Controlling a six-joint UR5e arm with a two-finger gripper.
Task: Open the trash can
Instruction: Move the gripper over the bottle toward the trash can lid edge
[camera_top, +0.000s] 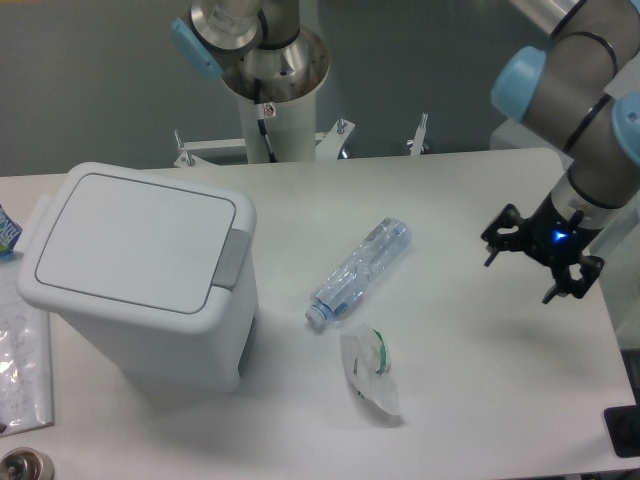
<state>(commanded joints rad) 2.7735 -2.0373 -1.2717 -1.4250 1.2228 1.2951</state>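
Note:
The trash can (140, 275) is a big boxy white bin standing on the left of the table, its flat lid down and the grey latch button (233, 259) on its right side. My gripper (535, 260) hovers far to the right, above the table's right side, with its black fingers spread open and nothing between them. A wide stretch of table with a bottle lies between it and the bin.
A crushed clear plastic bottle (360, 270) lies mid-table, with a crumpled clear wrapper (370, 370) just in front of it. A plastic bag (20, 350) and a blue packet (8, 232) sit at the left edge. The robot base (272, 80) stands behind the table.

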